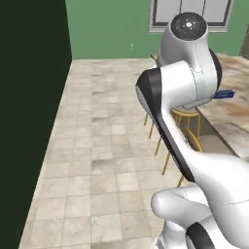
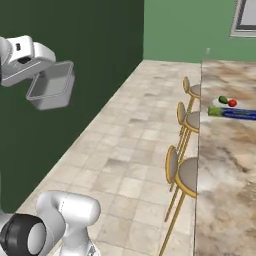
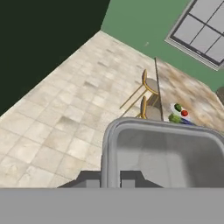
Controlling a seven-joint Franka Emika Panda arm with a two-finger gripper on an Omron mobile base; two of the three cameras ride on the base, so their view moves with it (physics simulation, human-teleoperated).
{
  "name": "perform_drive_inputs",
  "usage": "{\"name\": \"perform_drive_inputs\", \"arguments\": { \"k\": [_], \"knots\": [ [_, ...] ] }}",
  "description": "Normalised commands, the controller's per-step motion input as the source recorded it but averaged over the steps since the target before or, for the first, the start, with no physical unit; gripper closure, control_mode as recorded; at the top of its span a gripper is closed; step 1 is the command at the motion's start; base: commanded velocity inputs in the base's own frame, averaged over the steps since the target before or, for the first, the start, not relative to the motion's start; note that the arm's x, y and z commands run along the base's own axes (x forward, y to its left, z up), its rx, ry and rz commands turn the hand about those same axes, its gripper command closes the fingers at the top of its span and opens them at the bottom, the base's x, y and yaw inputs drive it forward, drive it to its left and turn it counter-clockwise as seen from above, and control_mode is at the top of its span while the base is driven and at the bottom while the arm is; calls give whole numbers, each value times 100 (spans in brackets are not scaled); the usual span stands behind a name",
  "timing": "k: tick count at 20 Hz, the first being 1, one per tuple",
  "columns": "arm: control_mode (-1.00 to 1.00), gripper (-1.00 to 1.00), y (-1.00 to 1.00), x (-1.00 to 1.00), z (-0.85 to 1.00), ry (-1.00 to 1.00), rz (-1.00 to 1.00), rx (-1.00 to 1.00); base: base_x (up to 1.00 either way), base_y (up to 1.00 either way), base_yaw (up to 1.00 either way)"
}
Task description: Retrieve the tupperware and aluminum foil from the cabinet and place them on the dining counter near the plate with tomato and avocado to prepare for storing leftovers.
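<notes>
The grey translucent rectangular tupperware (image 2: 51, 85) hangs upper left, my gripper (image 2: 36, 75) clamped on its rim, over open tiled floor (image 2: 125, 150). Three yellow-framed stools (image 2: 182, 172) line the marbled dining counter's (image 2: 222, 165) edge; one blue foil carton (image 2: 235, 114) lies there.

aluminum foil (image 2: 235, 114) on dining counter (image 2: 225, 165) just before plate (image 2: 226, 103), stools (image 2: 184, 172) alongside
</notes>
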Motion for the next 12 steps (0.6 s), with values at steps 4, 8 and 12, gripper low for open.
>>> {"name": "perform_drive_inputs", "arguments": {
  "k": [4, 8, 12],
  "knots": [
    [100, 100, 0, 0, 0, 0, 0, 0, 100, 49, -45],
    [100, 100, 0, 0, 0, 0, 0, 0, 100, 64, -43],
    [100, 100, 0, 0, 0, 0, 0, 0, 100, 67, -42]
  ]
}}
